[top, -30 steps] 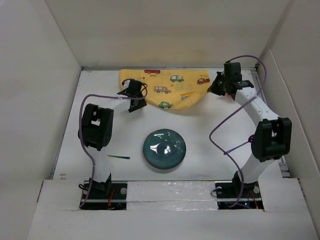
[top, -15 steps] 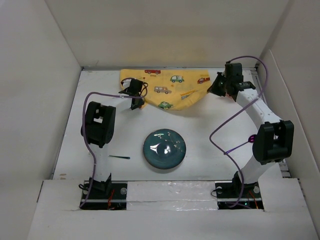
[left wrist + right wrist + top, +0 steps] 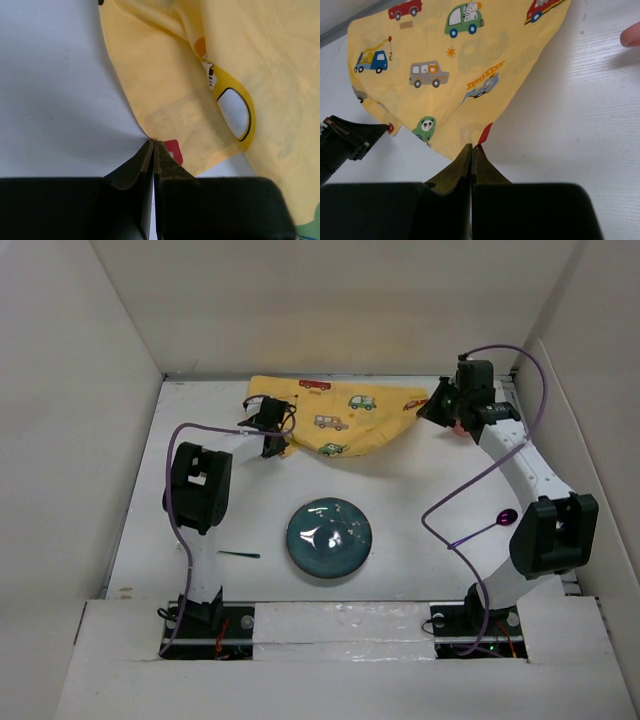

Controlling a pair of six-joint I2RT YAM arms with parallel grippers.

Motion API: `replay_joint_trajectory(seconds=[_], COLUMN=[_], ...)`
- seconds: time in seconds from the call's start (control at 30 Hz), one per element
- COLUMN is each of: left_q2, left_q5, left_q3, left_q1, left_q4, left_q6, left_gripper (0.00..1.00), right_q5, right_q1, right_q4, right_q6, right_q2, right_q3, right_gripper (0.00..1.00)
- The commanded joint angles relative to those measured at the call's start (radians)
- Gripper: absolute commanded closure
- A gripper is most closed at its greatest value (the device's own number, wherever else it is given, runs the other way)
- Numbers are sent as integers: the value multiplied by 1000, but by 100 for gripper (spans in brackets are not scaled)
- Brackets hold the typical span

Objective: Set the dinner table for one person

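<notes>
Left gripper (image 3: pixel 152 146) has its jaws pressed together on the edge of the placemat (image 3: pixel 170 95), right by a small red tag (image 3: pixel 173 150) sewn into the hem. In the left wrist view the yellow cloth runs up and to the right from the fingertips, folded over itself at the top of the frame. The table (image 3: pixel 55 90) is the bare white surface directly under the gripper, filling the left half of that view.

Right gripper (image 3: pixel 471 149) is likewise closed tight, pinching a corner of the placemat next to a red tag (image 3: pixel 486 132). From its tips the cloth fans out to the upper left of the right wrist view, printed side up with cars and trucks. White table lies beneath the gripper and spreads to the right, where a pink object (image 3: pixel 631 36) shows at the upper right edge. The left gripper's dark fingers appear at the left edge, on the cloth's other low corner.

In the top view both grippers sit in the upper half of the frame, at the left and right ends of the placemat, with the table stretching out below them. A teal plate (image 3: pixel 329 538) sits face up near the centre of the table, a thin dark utensil (image 3: pixel 238 555) to its left, and a small purple thing (image 3: pixel 507 516) at the right beside the right arm.
</notes>
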Motion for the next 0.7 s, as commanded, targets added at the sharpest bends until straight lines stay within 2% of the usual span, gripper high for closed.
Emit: replay_joint_trajectory(seconds=[0.0, 0.2, 0.4, 0.53, 0.67], left_q2=[-121, -386, -615, -632, -554], left_q5=[-36, -11, 70, 127, 176], left_q3=[-45, -172, -163, -85, 62], left_q1=[2, 60, 105, 160, 194], left_q4=[-26, -8, -11, -5, 6], left_q6=[53, 96, 74, 65, 54], left_gripper=[100, 100, 100, 100, 100], right_q5=[-10, -4, 22, 25, 14], right_q1=[10, 10, -13, -22, -31], right_q4=[9, -35, -63, -58, -14], right_q6=[-29, -42, -35, -29, -11], right_q2=[-69, -161, -247, -213, -103], right_q3=[52, 72, 156, 223, 315], right_gripper=[100, 100, 100, 100, 100])
